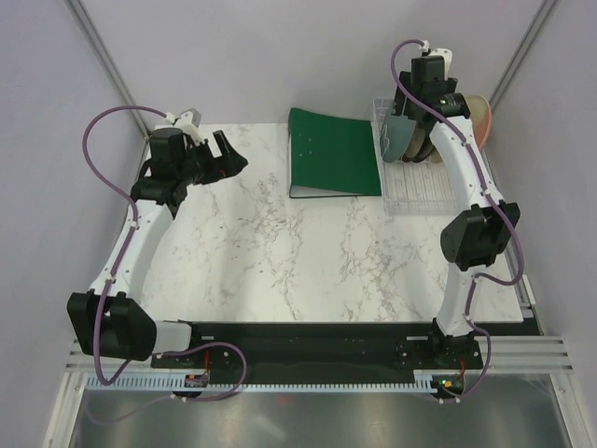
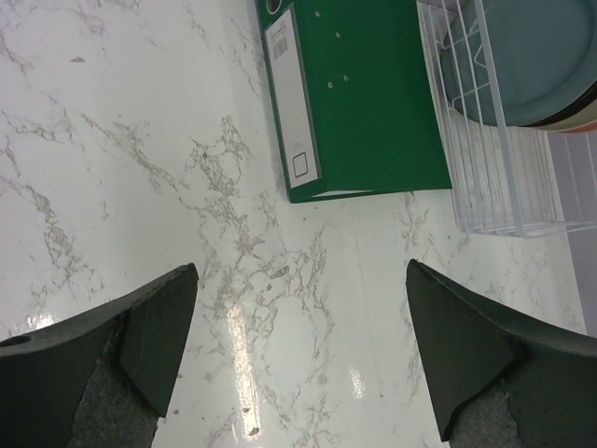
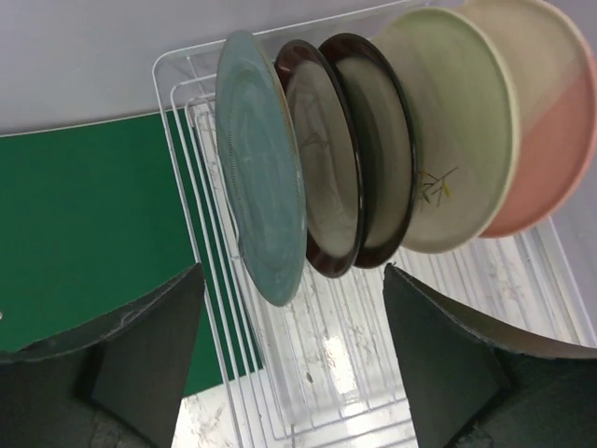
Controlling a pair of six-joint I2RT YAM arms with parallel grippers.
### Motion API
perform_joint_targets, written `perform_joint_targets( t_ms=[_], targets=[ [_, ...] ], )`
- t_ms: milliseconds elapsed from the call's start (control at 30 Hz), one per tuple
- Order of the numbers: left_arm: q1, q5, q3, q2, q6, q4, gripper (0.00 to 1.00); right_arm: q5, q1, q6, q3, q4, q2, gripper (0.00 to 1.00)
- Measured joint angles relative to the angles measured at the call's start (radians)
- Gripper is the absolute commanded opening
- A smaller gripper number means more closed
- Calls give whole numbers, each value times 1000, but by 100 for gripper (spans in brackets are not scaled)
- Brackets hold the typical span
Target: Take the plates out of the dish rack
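Where the white grey-veined marble worktop (image 2: 140,140) lies glossy under it, the left gripper (image 2: 300,275) hangs toward the far left corner. Its dark wedge-shaped fingers are spread wide, with nothing between them. At the far edge, about mid-way, a flat green binder (image 3: 84,233) lies with its white spine label facing left. The dish rack (image 3: 317,369) sits just beside it in the far right corner: rectangular, clear plastic, thin ribs, raised rim. The right gripper (image 3: 291,275) is over the rack, its matte black fingers wide apart, gripping nothing. It faces the plates and isn't touching them. Five round plates stand on edge in the rack's far end, leaning and overlapping in a row. Binder side first: slate grey plate (image 3: 261,177) with fine ridges, two dark-red-rimmed plates (image 3: 322,168) with beige centres, cream plate (image 3: 457,131) with sprig motif, cream-and-pink plate (image 3: 550,112) outermost.
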Motion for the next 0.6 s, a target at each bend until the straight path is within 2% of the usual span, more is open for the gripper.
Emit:
perform_joint_targets(
  t_ms=[133, 200, 333, 367, 433, 467, 533, 567, 600],
  targets=[
    [1, 2, -5, 0, 0, 16, 100, -26, -9, -3, 11, 33, 65, 84],
    [1, 3, -10, 0, 1, 24, 100, -34, -14, -3, 11, 44, 99, 87],
    [1, 3, -23, 0, 5, 40, 100, -47, -29, -3, 11, 63, 150, 84],
    [1, 3, -28, 0, 7, 47, 100, -50, -33, -3, 11, 68, 159, 78],
    [1, 3, -42, -2, 10, 65, 100, -58, -42, -5, 13, 72, 174, 72],
    [1, 2, -55, -5, 10, 77, 100, -64, -46, -6, 15, 77, 183, 62],
    [1, 1, -77, -13, 10, 92, 100, -86, -56, -5, 19, 95, 200, 58],
    [1, 2, -87, -17, 10, 97, 100, -100, -61, -4, 19, 103, 206, 49],
    [1, 6, -92, -19, 10, 99, 100, -111, -64, -3, 19, 108, 210, 45]
  ],
)
